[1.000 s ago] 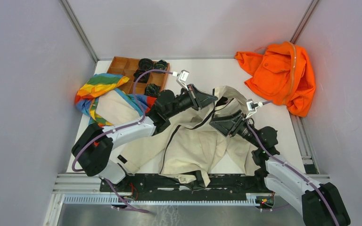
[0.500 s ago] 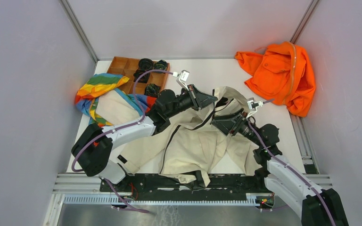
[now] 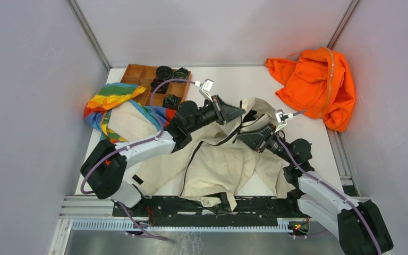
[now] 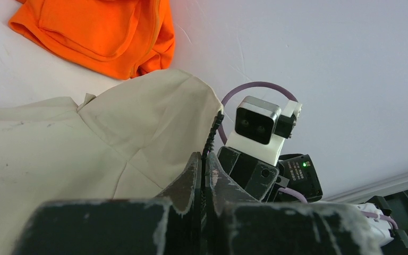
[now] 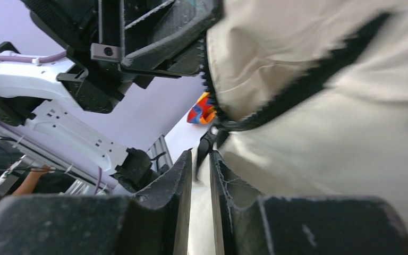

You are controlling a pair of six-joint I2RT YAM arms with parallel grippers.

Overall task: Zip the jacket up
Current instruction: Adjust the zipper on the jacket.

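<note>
Since a second ago the right gripper [image 5: 201,155] has edged left to the zipper [image 5: 297,93], jaws nearly together; whether they pinch the slider [image 5: 212,139] I cannot tell. Left gripper [image 4: 203,162] clamps the zipper edge of the jacket [image 3: 218,159], mid-table. Next: secure slider, pull along the teeth.
</note>
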